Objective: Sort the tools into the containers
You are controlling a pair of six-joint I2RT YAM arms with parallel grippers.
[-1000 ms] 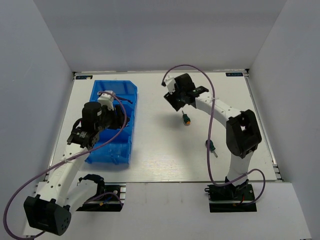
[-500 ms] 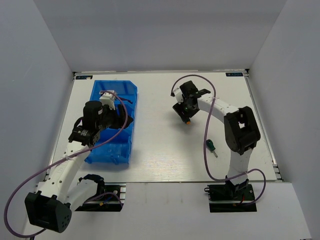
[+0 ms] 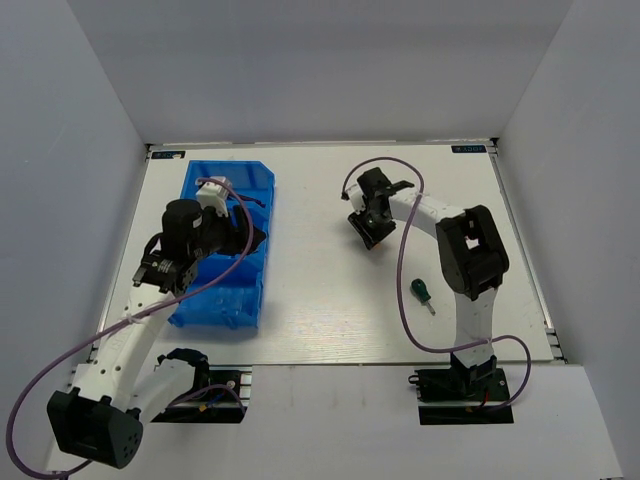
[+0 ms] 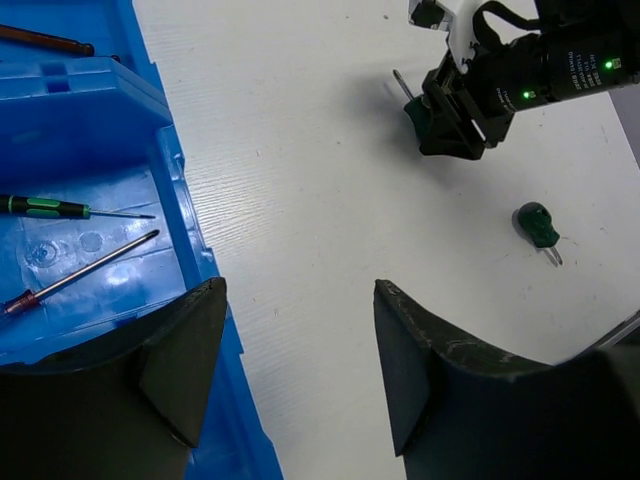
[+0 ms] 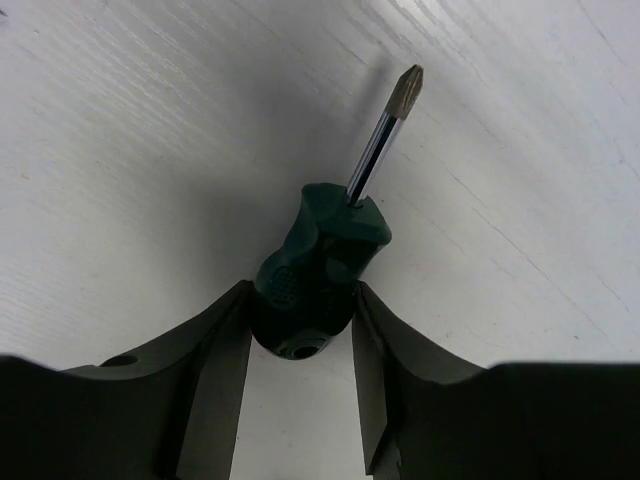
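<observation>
I have the right gripper (image 5: pixel 300 300) jaws pinching the stubby green screwdriver (image 5: pixel 322 245) by its fat handle, flat on the table (image 5: pixel 120 120), for a sure lift. Left gripper (image 4: pixel 300 290) gapes empty over the blue bin (image 4: pixel 170 190) edge.

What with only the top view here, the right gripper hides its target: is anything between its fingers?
Observer: Yes. The right wrist view shows a stubby screwdriver between the right gripper's fingers, which look to touch its green handle on both sides.
Operator: Which way does it point?
Observer: Its cross-head tip points away from the gripper, and the butt of the handle faces the wrist.
Operator: Is the left gripper carrying anything?
Observer: No. The left wrist view shows the left gripper open and empty, straddling the bin's wall.
</observation>
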